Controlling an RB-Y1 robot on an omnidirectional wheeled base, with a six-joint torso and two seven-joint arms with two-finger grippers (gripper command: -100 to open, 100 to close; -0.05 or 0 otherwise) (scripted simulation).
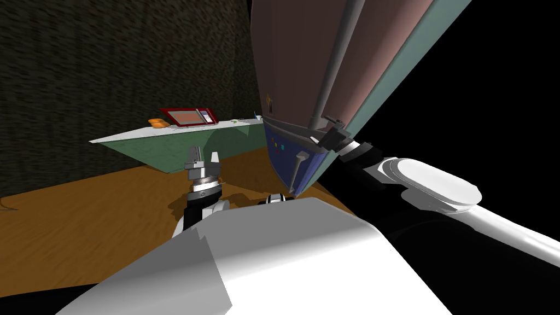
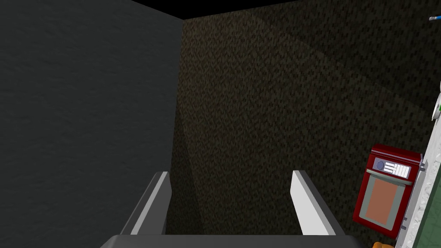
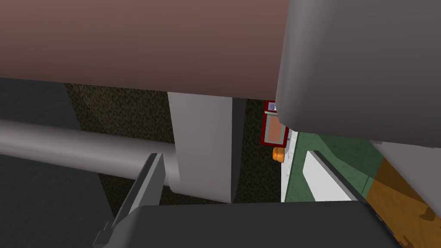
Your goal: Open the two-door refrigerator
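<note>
Straddling the upright grey bar handle (image 3: pixel 64 144) low on the brownish-pink refrigerator (image 1: pixel 295 54), the right gripper (image 3: pixel 232 155) stands open; the left gripper (image 2: pixel 231 174) hangs open.

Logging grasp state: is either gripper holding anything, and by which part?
Nothing is clamped. The right gripper stands open astride the end post of the refrigerator door's grey handle; the left gripper is open and empty.
</note>
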